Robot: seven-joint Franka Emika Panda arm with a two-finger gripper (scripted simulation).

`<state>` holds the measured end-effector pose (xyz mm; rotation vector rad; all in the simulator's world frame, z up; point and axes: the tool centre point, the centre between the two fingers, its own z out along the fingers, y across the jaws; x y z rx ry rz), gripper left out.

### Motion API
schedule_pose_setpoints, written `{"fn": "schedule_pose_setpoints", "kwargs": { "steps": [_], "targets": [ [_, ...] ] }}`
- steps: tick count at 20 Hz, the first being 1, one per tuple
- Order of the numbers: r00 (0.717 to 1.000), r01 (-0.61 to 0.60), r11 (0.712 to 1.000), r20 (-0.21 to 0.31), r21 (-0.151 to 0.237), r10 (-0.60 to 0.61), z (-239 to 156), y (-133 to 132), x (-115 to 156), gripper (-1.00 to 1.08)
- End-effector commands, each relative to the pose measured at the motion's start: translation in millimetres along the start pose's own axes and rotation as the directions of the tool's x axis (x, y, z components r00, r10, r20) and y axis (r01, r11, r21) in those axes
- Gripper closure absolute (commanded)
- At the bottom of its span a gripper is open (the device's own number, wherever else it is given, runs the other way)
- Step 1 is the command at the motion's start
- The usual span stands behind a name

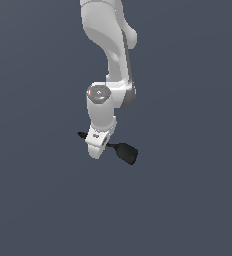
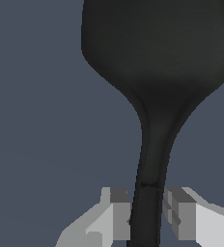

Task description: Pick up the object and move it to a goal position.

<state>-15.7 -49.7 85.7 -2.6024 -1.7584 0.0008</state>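
Pincer (image 2: 146,219): two grey fingers (image 2: 119,214) stand on either side of the black handle, pressed against it or very nearly so; judged to be pinching the handle, though a thin sliver of gap on one side cannot be ruled out.
Spatula (image 1: 123,151): a small black utensil with a thin straight handle and a wider rounded head. In the exterior view the head sticks out to that view's right of the pincer (image 1: 99,145), and the handle tip pokes out to the left.
Spatula in wrist view (image 2: 157,72): the head fills the picture beyond the fingers, and the handle runs back between them.
Arm (image 1: 110,55): white Franka, reaching down from the far side with the wrist bent over the utensil.
Counter (image 1: 38,200): plain dark grey-blue surface; whether the spatula rests on it or is lifted clear cannot be told.
Step in hand: probably the grasp, made or just closing.
Next move: calls for a firm hold, a steady lift, then carrying it to the goal; no goal marker is visible.
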Motion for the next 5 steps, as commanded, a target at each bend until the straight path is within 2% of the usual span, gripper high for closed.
{"fn": "schedule_pose_setpoints", "kwargs": {
  "steps": [1,5],
  "targets": [
    [1.000,0.001,1.000,-0.001,0.000,-0.001,-9.3,4.5,-4.0,1.08],
    [1.000,0.001,1.000,-0.001,0.000,-0.001,-13.8,6.9,-6.2,1.08]
  ]
}}
